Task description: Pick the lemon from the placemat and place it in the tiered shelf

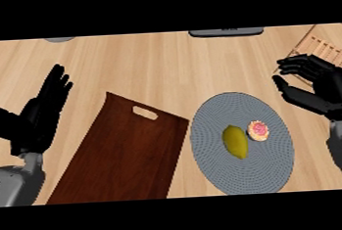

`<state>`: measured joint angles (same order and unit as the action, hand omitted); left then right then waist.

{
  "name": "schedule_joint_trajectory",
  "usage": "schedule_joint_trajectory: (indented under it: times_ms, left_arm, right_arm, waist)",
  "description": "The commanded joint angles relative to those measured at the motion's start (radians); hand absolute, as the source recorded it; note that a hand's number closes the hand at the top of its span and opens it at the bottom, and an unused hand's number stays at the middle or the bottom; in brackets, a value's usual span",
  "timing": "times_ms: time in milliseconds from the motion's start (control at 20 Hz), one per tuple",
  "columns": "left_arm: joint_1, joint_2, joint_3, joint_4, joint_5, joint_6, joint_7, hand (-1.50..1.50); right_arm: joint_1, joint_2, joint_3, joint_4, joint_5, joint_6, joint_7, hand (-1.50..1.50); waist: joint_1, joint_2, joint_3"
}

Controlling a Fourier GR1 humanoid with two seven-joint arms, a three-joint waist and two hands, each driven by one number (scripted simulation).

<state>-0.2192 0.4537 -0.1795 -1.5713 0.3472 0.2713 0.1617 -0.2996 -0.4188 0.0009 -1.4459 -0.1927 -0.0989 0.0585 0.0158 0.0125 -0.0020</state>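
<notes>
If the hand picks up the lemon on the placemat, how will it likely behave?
The lemon looks smooth and oval with tapered ends, so it may roll sideways if nudged. It seems small and rigid, probably light. The donut lies close beside it on the placemat, so a wide grasp might bump it.

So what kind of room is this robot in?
Probably a kitchen or dining spot: a wooden counter holds a grey placemat with a lemon and a small frosted treat, beside a dark serving tray.

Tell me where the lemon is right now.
In the head view the lemon lies near the middle of the round grey placemat, just left of a small pink-topped pastry and right of the dark wooden tray.
</notes>
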Motion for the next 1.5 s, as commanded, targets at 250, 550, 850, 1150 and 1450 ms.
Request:
schedule_joint_trajectory:
  times_ms: [250,550,850,1150,1450]
  left_arm:
    - [-0.020,-0.016,0.051,0.085,0.010,-0.058,-0.020,0.00]
    - [0.014,-0.017,0.053,0.103,0.014,-0.091,-0.056,0.00]
    - [-0.030,-0.035,0.030,0.104,-0.017,-0.048,-0.018,0.00]
    - [-0.047,-0.032,0.046,0.100,0.003,-0.076,0.018,0.00]
    - [-0.026,-0.038,0.092,0.100,-0.012,-0.103,-0.014,0.00]
  right_arm:
    - [-0.014,-0.002,-0.067,0.011,-0.257,0.345,-0.091,-1.50]
    - [-0.003,-0.188,0.071,-0.110,-0.169,0.478,0.146,-1.50]
    - [-0.136,-0.387,0.242,-0.264,0.157,0.507,0.310,-1.50]
    - [-0.214,-0.270,0.441,-0.394,0.330,0.457,0.626,-1.50]
    - [-0.181,-0.139,0.524,-0.466,0.410,0.497,0.807,-1.50]
  waist:
    - [-0.018,-0.013,0.002]
    - [-0.025,-0.015,-0.001]
    - [-0.014,-0.020,-0.005]
    - [-0.005,-0.015,-0.001]
    - [-0.018,-0.015,0.001]
